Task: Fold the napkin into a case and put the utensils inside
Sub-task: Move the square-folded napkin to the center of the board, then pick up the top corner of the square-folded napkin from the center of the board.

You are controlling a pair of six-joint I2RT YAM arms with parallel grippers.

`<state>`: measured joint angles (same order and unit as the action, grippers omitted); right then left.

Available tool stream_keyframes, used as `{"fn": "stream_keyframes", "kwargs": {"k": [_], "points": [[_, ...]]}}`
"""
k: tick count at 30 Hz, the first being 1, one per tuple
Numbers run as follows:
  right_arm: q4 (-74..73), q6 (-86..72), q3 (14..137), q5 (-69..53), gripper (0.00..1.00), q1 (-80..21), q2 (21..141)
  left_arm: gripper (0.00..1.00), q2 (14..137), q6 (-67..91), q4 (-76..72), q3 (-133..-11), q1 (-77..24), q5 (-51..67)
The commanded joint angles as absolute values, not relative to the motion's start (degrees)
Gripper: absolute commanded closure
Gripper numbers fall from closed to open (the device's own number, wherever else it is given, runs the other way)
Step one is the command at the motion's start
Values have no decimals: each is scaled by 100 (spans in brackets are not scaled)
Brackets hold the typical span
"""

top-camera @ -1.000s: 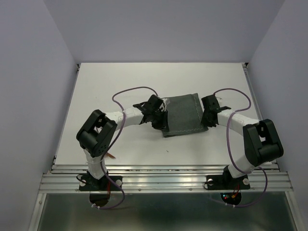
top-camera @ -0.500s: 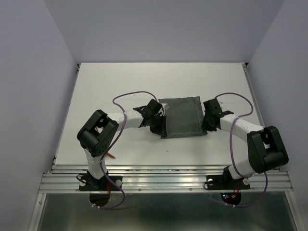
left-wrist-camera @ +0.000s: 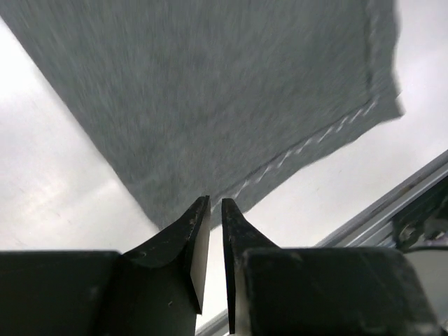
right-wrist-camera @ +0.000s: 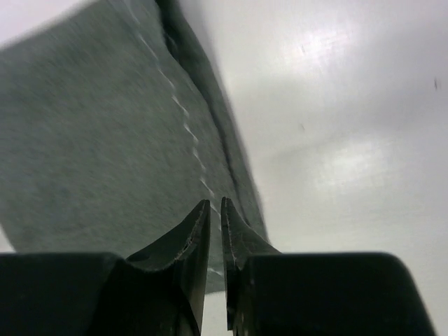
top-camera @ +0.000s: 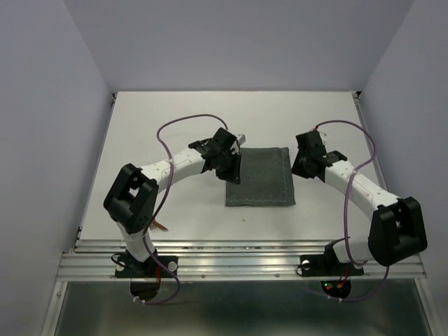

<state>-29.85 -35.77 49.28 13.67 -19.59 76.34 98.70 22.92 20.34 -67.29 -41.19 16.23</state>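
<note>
Top external view first: the grey-green, rectangular folded cloth napkin [top-camera: 259, 183] lies flat in the middle of the frame on the white matte surface [top-camera: 175, 112], edges squared, layers stacked. Left wrist view now, and the black left end effector [left-wrist-camera: 211, 203] hangs over a corner of the cloth. Its two wedge-shaped fingers are parted by just a slit with nothing between them, so we call it released. Right wrist view, same story: the black right end effector [right-wrist-camera: 215, 201] shows a thin, empty gap and hovers over the doubled edge where the pale stitched hem [right-wrist-camera: 187, 131] runs.

Handling? We judge this cloth light, limp and a bit grippy. It will likely drape and sag wherever it is lifted, and a fold could spring loose. We'd pinch it at a hemmed corner, where stitching thickens and stiffens the weave, one corner per end effector, keeping it taut. We cannot pick out the cutlery on the surface.
</note>
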Motion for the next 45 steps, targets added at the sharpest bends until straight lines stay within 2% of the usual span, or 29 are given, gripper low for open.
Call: {"fn": "stream_keyframes", "kwargs": {"k": [1, 8, 14, 28, 34, 37, 40, 45], "points": [[-2804, -3296, 6045, 1793, 83, -1978, 8251, 75, 10194, 1951, 2180, -7777, -3763, 1433], [-2487, -2892, 7381, 1591, 87, -1925, 9693, 75, 11389, 1776, 2241, -9261, -3217, 1538], [-2487, -2821, 8024, 1608, 88, -1758, 10519, 75, 12172, 1749, 2311, -9974, -3085, 1591], [-2355, -2795, 8182, 1916, 92, -1582, 11689, 75, 12736, 1705, 2338, -10169, -3059, 1608], [-2338, -2690, 8156, 1661, 90, -1582, 11181, 75, 12192, 1635, 2382, -9923, -3059, 1696], [-2399, -2672, 7946, 1609, 67, -1582, 10348, 74, 11736, 1626, 2434, -9739, -3059, 1583], [-2627, -2786, 7568, 1600, 66, -1582, 9828, 74, 11357, 1652, 2443, -9519, -3059, 1389], [-3005, -3234, 6471, 898, 62, -1582, 8782, 73, 10539, 1696, 2496, -9089, -3059, 1002]]}}
